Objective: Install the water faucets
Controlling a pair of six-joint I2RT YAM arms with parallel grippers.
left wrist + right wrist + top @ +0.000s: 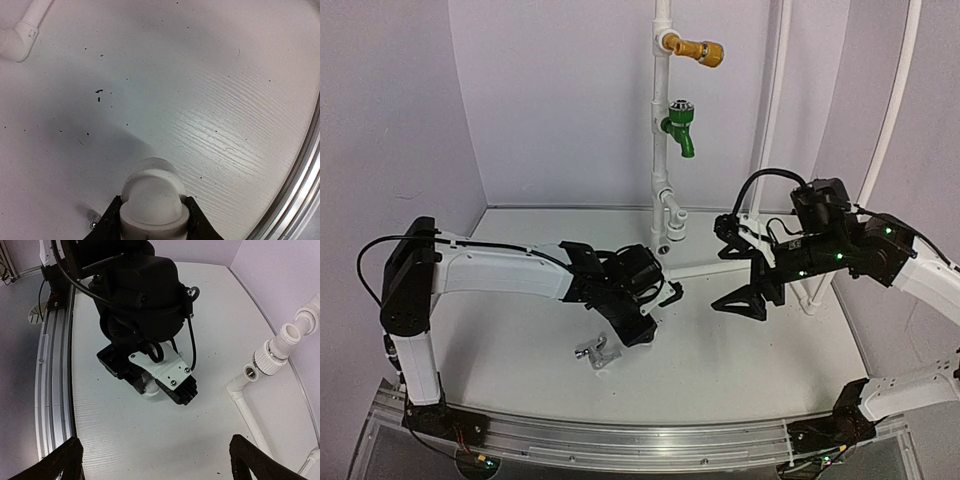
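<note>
The left gripper (153, 220) has its jaws clamped on the white fitting (152, 192). The rounded elbow end pokes out past the fingertips and hangs low over the table (210, 100). The silver tap (597, 352) lies loose on the table just beside those jaws, on their near side, with nothing holding it.

Well beyond the left jaws stands the white pipe stand (662, 150), with an open socket (249, 372) low down on it.

The right gripper (160, 465) has its jaws spread wide with nothing between them. They point at the left gripper from well apart.

My read is that the fitting has been picked up and not yet mated with anything. Next, the left arm likely needs to carry it clear of the table and line its round end up squarely with the socket before pushing. Otherwise the fitting could meet the tap, which the idle right jaws would have to fetch first.
</note>
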